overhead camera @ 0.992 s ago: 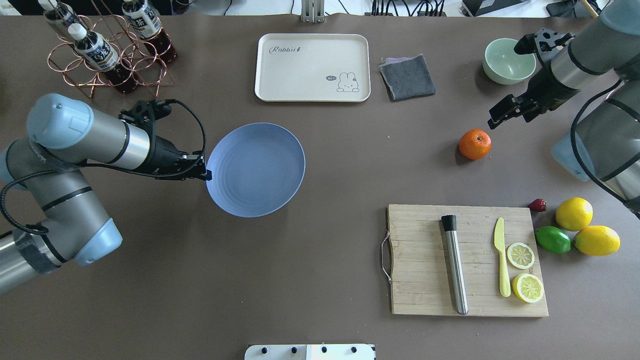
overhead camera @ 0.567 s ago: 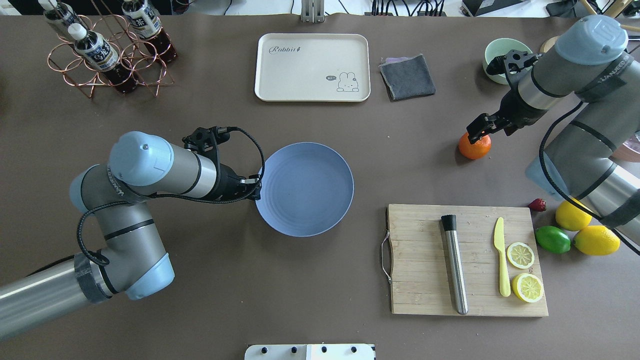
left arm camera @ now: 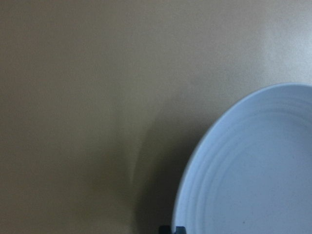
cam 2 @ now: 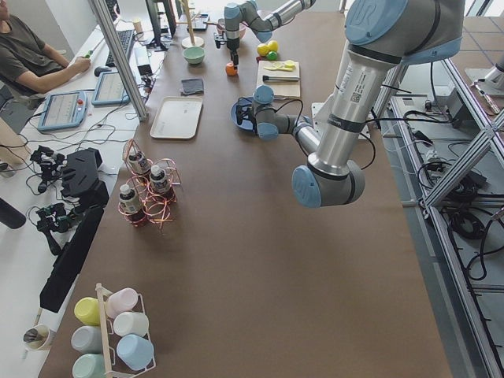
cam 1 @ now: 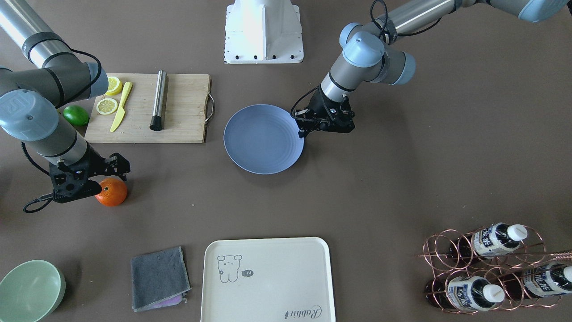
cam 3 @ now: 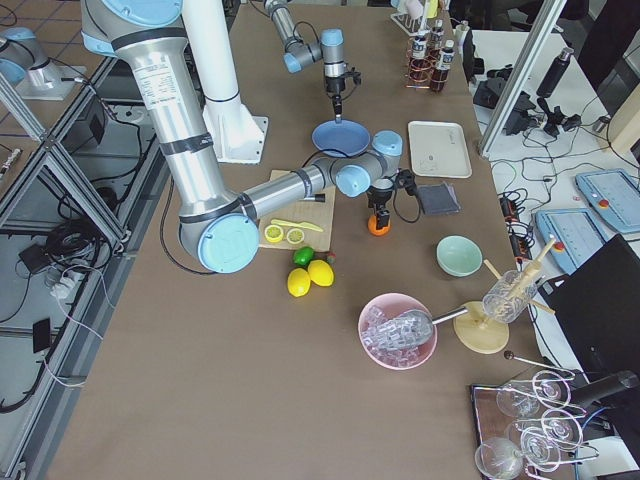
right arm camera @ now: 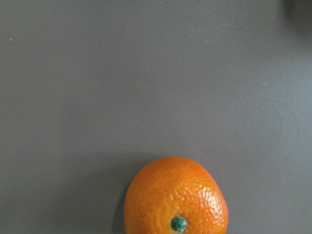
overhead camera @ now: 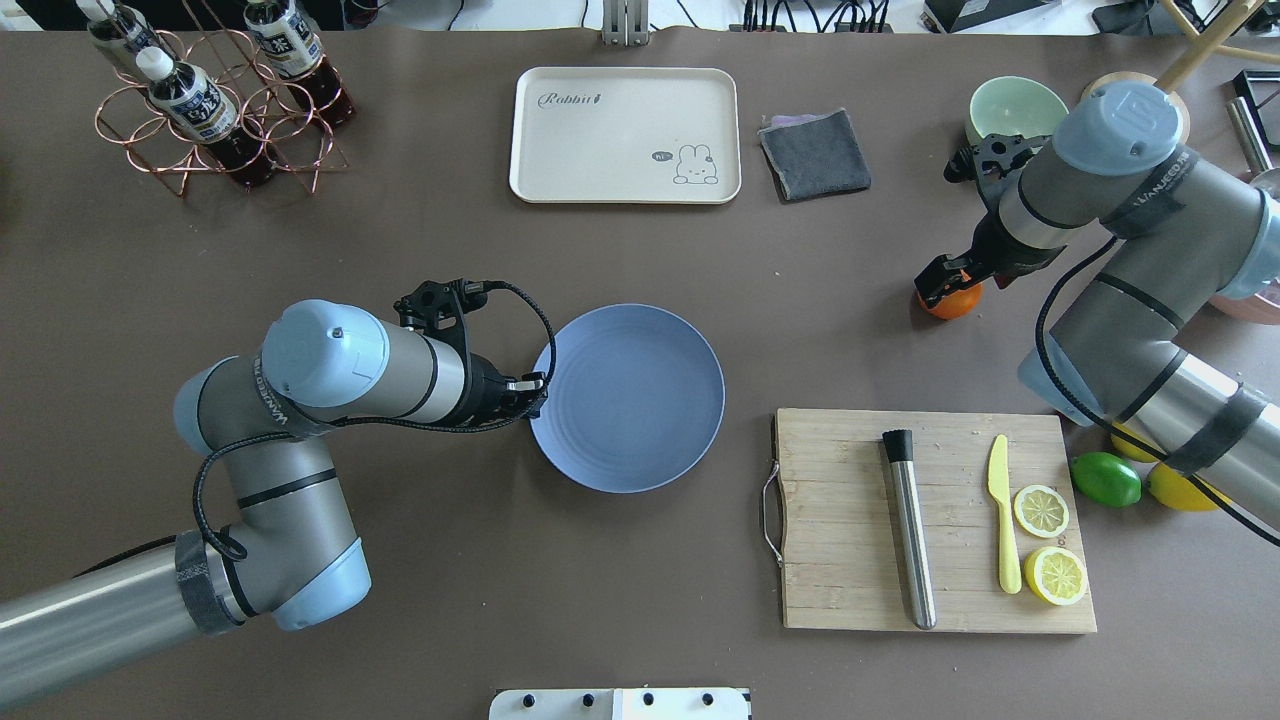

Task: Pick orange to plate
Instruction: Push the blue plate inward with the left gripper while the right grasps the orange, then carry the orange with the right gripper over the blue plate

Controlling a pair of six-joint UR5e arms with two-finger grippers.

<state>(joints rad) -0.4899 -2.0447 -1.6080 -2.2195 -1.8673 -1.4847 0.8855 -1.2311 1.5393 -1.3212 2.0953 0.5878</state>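
Checking the right gripper (overhead camera: 942,286): its jaws are wide apart. It hangs directly over the orange (cam 1: 112,192), which rests on the counter (overhead camera: 400,580), well apart from the plate (overhead camera: 640,400). The left gripper (overhead camera: 536,388) jaws appear clamped on the plate's rim. Orange: small, round, pebbled skin, green stem. Judged light, firm and prone to rolling; grip across its widest girth.

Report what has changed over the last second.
The left gripper, shut on the plate at its rim, slid it toward the robot's right. The right gripper came down over the orange. The orange, cutting board and tray stayed put.
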